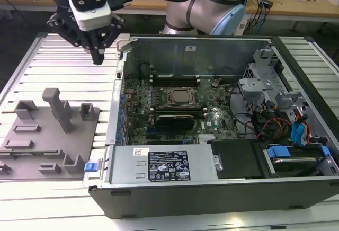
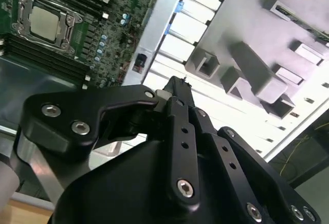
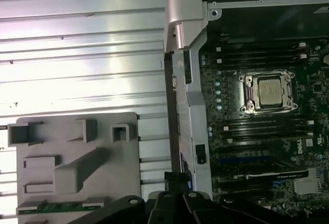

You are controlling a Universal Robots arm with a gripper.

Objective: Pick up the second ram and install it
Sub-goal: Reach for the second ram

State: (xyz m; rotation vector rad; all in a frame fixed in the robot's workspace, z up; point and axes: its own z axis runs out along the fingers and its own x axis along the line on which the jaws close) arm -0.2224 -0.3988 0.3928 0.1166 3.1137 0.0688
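Note:
The second ram [image 3: 57,205] is a thin green stick lying in a slot along one edge of the grey holder [image 3: 77,152] in the first wrist view. My gripper [image 1: 98,57] hangs above the slatted metal table, behind the grey holder [image 1: 47,130] and just off the open computer case's left wall in the exterior view. Its black fingers [image 2: 177,88] meet at their tips, shut, with nothing seen between them. Inside the case, the CPU socket [image 1: 183,97] sits between rows of long black memory slots [image 1: 175,78].
The open computer case [image 1: 175,170] fills the exterior view's middle and right, with a power supply along its front, cables and drive bays at the right. A black block-shaped card [image 1: 172,118] lies in front of the socket. The grey holder has an upright post [image 1: 58,109].

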